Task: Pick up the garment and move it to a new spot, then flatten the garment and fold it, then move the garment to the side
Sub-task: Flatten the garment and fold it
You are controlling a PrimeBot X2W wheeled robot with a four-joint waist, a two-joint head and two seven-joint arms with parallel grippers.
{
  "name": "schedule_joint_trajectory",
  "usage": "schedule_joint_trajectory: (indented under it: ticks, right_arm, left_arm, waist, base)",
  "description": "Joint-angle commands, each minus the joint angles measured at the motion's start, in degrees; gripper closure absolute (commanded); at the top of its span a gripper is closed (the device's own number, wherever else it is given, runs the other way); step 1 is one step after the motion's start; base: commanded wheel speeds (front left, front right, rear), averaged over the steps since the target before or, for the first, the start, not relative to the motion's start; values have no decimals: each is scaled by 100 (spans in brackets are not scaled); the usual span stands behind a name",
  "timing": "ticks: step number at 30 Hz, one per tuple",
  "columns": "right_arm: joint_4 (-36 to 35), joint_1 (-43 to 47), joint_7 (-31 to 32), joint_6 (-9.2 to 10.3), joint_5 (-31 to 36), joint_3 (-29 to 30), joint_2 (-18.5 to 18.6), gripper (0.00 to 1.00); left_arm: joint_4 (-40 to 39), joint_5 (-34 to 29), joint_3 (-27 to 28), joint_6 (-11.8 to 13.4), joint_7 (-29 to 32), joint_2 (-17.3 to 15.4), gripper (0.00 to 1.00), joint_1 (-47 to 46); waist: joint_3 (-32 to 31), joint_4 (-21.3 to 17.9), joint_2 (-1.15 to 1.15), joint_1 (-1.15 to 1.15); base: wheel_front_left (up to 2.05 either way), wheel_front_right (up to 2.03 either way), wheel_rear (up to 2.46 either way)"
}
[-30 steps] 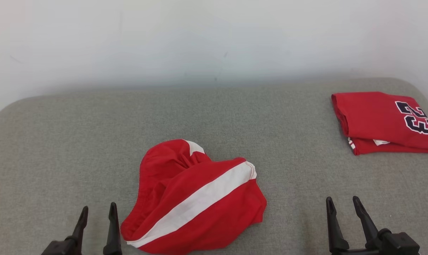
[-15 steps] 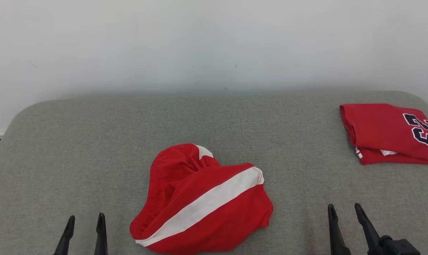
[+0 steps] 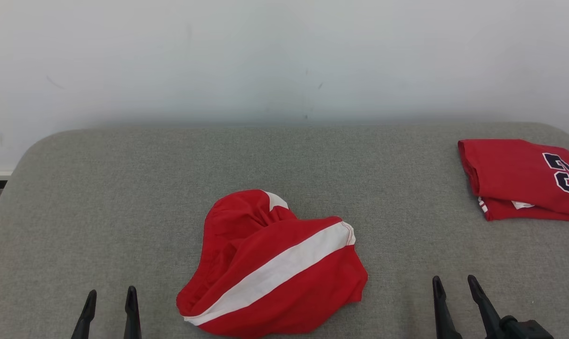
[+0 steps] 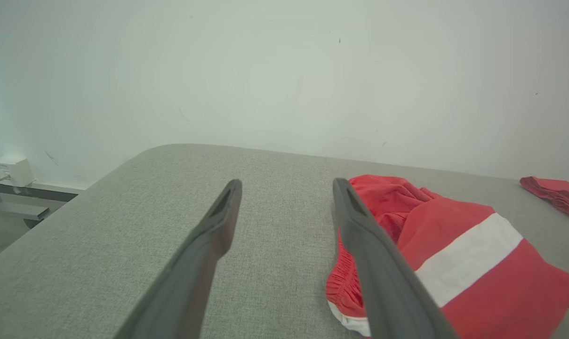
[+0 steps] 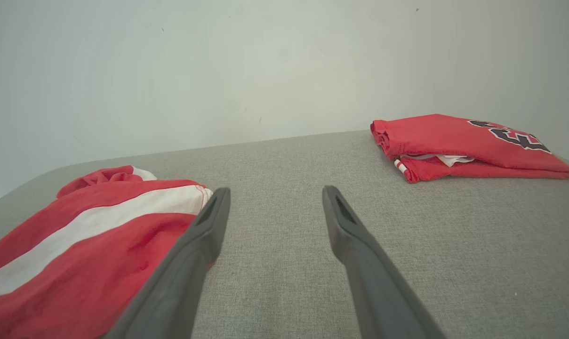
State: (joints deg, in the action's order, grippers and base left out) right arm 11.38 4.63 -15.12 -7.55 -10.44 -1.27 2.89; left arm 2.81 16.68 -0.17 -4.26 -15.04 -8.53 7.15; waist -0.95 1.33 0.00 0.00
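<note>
Left gripper (image 3: 112,291) hung left of the crumpled garment (image 3: 270,268), fingers parted, empty. Right gripper (image 3: 453,278), likewise parted and empty, sat right of it; a folded shirt (image 3: 515,174) lay farther right.

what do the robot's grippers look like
The left gripper and right gripper each have two long, slim, dark fingers tapering to pointed tips, with a narrow slot near each tip. At the right pair's base sits black hardware.
</note>
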Motion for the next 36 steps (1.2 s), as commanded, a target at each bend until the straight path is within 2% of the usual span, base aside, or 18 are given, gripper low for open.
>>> schedule_joint_trajectory:
  ticks: [1, 8, 16, 26, 36]
  right_arm:
    - [18, -65, -2, 14, -22, -26, 8, 0]
    - [252, -593, 139, 14, -58, -281, 268, 0]
    - [828, -1574, 583, 14, -140, -671, 629, 0]
    - [2089, -2555, 883, 14, -384, -1125, 922, 0]
    - [3352, -3153, 1042, 14, -618, -1467, 950, 0]
  left_arm:
    - [25, -51, 25, -29, -17, 29, 0, -35]
    - [130, -212, 107, -166, -18, 173, 0, -191]
    - [177, -317, 125, -232, -18, 318, 0, -371]
    - [258, -374, 80, -289, -18, 454, 0, -615]
    - [355, -370, 55, -326, -18, 506, 0, -785]
  waist:
    - [5, 2, 0, 0]
    - [69, 146, 0, 0]
    - [255, 557, 0, 0]
    - [558, 1123, 0, 0]
    - [784, 1358, 0, 0]
  base:
    - [0, 0, 0]
    - [0, 0, 0]
    - [0, 0, 0]
    - [0, 0, 0]
    - [0, 0, 0]
